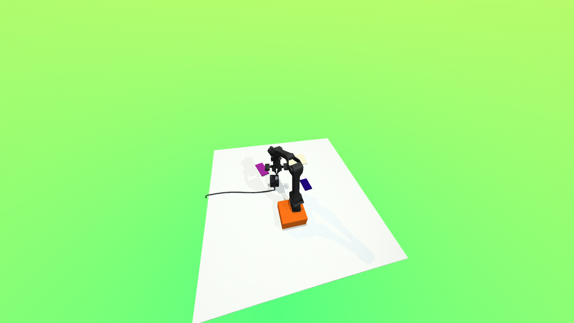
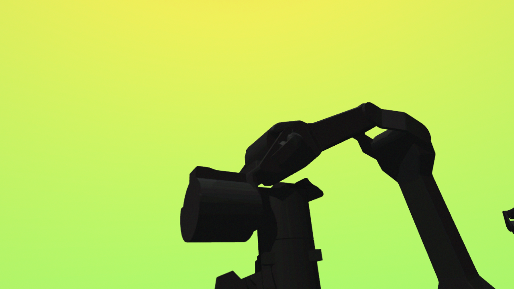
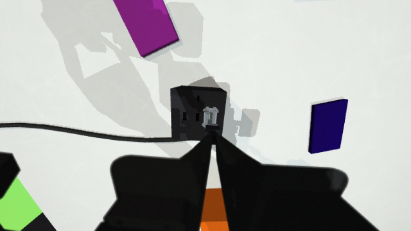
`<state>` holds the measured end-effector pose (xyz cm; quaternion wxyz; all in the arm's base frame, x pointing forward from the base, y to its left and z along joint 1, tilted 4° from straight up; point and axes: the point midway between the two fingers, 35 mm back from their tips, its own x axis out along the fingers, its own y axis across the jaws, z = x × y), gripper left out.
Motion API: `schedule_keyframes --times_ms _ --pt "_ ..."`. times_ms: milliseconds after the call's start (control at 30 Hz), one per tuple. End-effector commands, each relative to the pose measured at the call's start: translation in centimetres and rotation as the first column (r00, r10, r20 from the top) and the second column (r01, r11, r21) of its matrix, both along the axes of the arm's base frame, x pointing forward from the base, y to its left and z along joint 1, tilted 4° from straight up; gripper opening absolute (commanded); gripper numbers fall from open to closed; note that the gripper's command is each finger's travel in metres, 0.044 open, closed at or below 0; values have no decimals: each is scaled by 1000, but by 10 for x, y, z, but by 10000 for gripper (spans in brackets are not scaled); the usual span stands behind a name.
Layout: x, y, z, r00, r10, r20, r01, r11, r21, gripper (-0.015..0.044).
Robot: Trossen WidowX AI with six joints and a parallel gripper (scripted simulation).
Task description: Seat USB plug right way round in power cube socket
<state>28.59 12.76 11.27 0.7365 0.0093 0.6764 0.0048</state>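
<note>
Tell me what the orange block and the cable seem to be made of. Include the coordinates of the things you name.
The orange block (image 1: 289, 213) (image 3: 214, 205): perhaps painted metal or plastic, smooth and matte, its faces evenly coloured with no grain. The cable (image 1: 236, 192) (image 3: 96, 134): probably rubber or soft plastic sheathing, dark, since it bends in smooth curves.

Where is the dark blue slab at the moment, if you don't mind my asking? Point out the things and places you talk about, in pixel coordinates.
In the wrist view, the dark blue slab (image 1: 306, 184) (image 3: 328, 126) lies toward the right edge, right of the black power cube (image 1: 274, 181) (image 3: 186, 104).
</note>
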Motion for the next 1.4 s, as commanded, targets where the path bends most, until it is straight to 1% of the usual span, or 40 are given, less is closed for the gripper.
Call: schedule_keyframes --times_ms 0,300,633,967,1367 --pt "0 0 0 994 113 2 -113 994 -9 0" --pt "0 0 0 940 341 2 -341 940 -30 0" --pt "0 0 0 820 572 -3 -571 819 -52 0" --pt "0 0 0 645 764 -15 -763 643 -72 0" --pt "0 0 0 379 925 -34 -923 375 -91 0"
